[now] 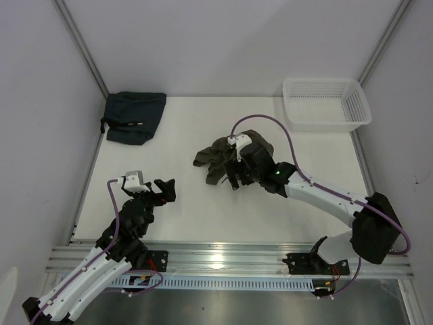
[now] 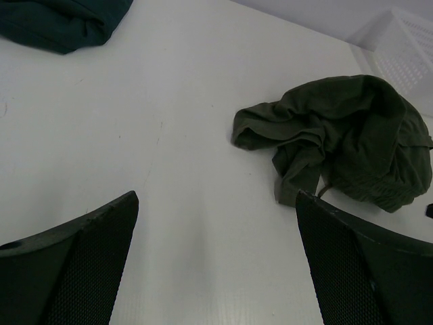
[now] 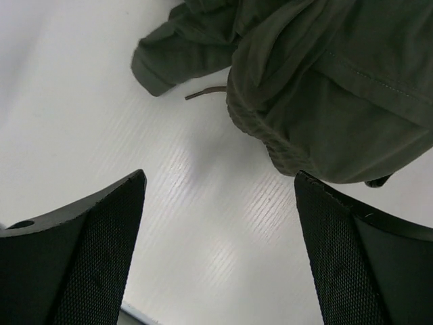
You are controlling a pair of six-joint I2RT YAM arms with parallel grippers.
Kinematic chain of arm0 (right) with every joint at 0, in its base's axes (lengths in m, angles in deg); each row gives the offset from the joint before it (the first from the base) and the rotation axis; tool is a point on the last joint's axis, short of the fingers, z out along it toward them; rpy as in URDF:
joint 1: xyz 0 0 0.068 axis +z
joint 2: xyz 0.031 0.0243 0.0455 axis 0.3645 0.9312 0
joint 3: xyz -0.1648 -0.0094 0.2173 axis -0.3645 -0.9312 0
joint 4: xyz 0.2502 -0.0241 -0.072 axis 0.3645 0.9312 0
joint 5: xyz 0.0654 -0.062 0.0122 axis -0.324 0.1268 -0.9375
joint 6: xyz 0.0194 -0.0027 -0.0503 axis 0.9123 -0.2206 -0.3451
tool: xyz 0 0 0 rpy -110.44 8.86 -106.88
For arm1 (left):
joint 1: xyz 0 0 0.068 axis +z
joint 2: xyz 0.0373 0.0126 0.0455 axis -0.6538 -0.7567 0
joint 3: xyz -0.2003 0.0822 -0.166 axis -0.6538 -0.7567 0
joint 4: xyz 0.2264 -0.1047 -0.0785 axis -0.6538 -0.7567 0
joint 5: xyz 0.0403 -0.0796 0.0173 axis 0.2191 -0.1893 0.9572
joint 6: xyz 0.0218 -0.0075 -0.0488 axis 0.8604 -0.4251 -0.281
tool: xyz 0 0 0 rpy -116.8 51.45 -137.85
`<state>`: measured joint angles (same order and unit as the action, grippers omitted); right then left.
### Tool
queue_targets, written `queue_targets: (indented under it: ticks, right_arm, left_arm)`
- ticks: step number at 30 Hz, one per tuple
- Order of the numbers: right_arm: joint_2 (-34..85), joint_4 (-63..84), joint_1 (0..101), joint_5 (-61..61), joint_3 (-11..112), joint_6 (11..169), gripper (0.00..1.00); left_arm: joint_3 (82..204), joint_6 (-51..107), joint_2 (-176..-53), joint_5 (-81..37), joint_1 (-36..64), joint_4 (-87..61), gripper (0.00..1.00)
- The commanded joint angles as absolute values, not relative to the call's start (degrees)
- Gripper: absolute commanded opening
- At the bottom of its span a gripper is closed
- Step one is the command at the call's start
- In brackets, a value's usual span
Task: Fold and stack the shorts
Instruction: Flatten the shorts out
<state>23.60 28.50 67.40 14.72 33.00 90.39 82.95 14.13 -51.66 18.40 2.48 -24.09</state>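
The olive-green shorts (image 1: 220,154) lie crumpled in a heap at the middle of the table. They also show in the left wrist view (image 2: 345,135) and the right wrist view (image 3: 325,74), where a thin brown drawstring end (image 3: 206,93) pokes out. My right gripper (image 1: 238,177) is open and empty, hovering at the near edge of the heap. My left gripper (image 1: 164,191) is open and empty over bare table, well to the left of the shorts.
A folded dark teal garment (image 1: 134,115) lies at the back left corner and shows in the left wrist view (image 2: 61,22). A white plastic basket (image 1: 326,103) stands at the back right. White walls close in the table on three sides.
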Motion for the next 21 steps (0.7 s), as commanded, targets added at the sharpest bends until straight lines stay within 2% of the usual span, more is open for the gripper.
queue_targets:
  ticks: [1, 8, 11, 12, 13, 15, 16, 19, 21]
  right_arm:
    - [29.42, 26.15, 69.54, 25.48, 36.30, 86.42, 0.91]
    - [43.05, 22.91, 70.33, 36.91, 43.15, 84.40, 0.89]
    - [46.92, 20.54, 70.24, 39.47, 44.48, 84.23, 0.80]
    - [47.71, 20.26, 70.16, 39.90, 45.35, 84.14, 0.75]
    - [48.41, 19.91, 70.16, 40.17, 45.80, 83.96, 0.54]
    - [50.70, 20.61, 70.24, 40.61, 46.85, 83.87, 0.27]
    - [51.23, 21.14, 70.16, 40.79, 47.64, 84.31, 0.03]
    - [49.40, 22.55, 70.24, 34.75, 46.78, 85.01, 0.00]
    - [43.19, 22.02, 69.81, 20.37, 45.28, 86.06, 0.00]
  left_arm:
    - [83.25, 14.54, -51.87, 17.79, 2.25, -22.45, 0.99]
    - [83.16, 14.45, -51.08, 18.05, 2.25, -22.89, 0.99]
    - [83.25, 14.45, -51.17, 18.05, 2.25, -22.89, 0.99]
    - [82.90, 14.45, -51.26, 18.14, 2.25, -22.98, 0.99]
    - [83.24, 14.45, -51.34, 18.14, 2.25, -22.89, 0.99]
    - [83.16, 14.45, -51.35, 18.23, 2.25, -22.98, 0.99]
    - [83.33, 14.45, -51.35, 18.23, 2.25, -22.98, 0.99]
    - [83.33, 14.45, -51.35, 18.14, 2.25, -22.98, 0.99]
    - [83.25, 14.54, -51.35, 18.05, 2.25, -22.81, 0.99]
